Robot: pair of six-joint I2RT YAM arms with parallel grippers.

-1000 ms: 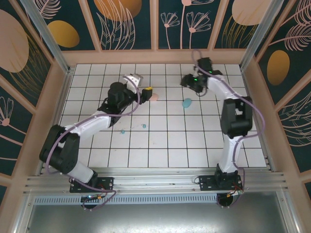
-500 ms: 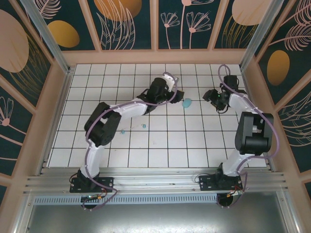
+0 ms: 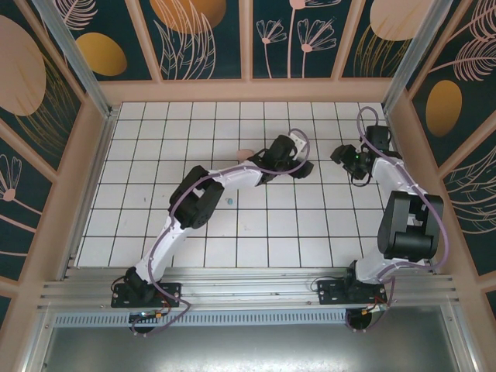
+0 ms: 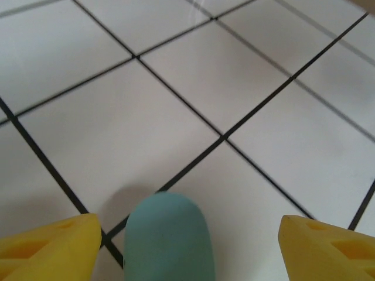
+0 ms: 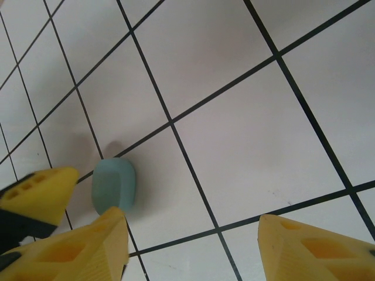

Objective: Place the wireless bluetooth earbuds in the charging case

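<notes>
My left gripper, fingers spread, straddles the rounded teal plastic charging case near the white tiled surface's middle. My right gripper hangs spread and empty. One tiny teal plastic earbud lies mid-surface. I'd next clamp the case squarely.

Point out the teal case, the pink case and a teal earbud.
teal case point(image 4: 167, 237): left wrist view, on its rounded top.
pink case point(image 3: 246, 155): top external view, on its exposed upper part.
teal earbud point(image 3: 229, 201): top external view, on its middle.
</notes>
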